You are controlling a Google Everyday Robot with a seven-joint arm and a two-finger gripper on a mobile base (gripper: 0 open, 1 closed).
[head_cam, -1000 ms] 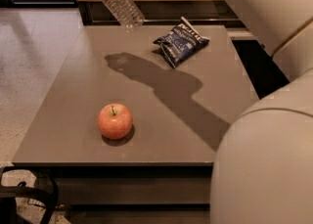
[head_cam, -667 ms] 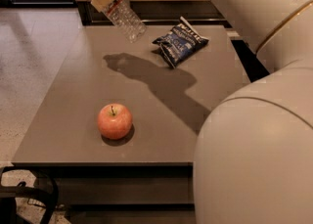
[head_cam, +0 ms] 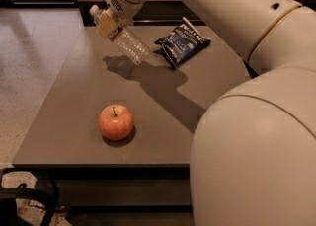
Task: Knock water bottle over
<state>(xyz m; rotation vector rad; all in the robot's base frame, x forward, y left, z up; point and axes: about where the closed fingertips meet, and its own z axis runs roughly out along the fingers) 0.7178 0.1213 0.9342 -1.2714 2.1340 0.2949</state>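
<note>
The water bottle (head_cam: 129, 44) is a small clear ribbed bottle with a white cap. It hangs tilted above the far left part of the grey table (head_cam: 74, 121), cap up-left, base down-right. Its shadow falls just below it. My gripper (head_cam: 109, 23) comes in from the top and is shut on the bottle's upper part near the label, with a yellowish finger pad (head_cam: 104, 21) showing against it. The bottle's base is close to the table top; I cannot tell whether it touches.
A red apple (head_cam: 116, 122) sits near the table's front edge. A dark blue chip bag (head_cam: 182, 45) lies at the far right, close to the bottle's base. My large white arm (head_cam: 256, 121) fills the right side. Pale floor lies left of the table.
The gripper has moved straight down with the bottle in it. The bottle now hangs lower, close over the table. The apple and chip bag have not moved.
</note>
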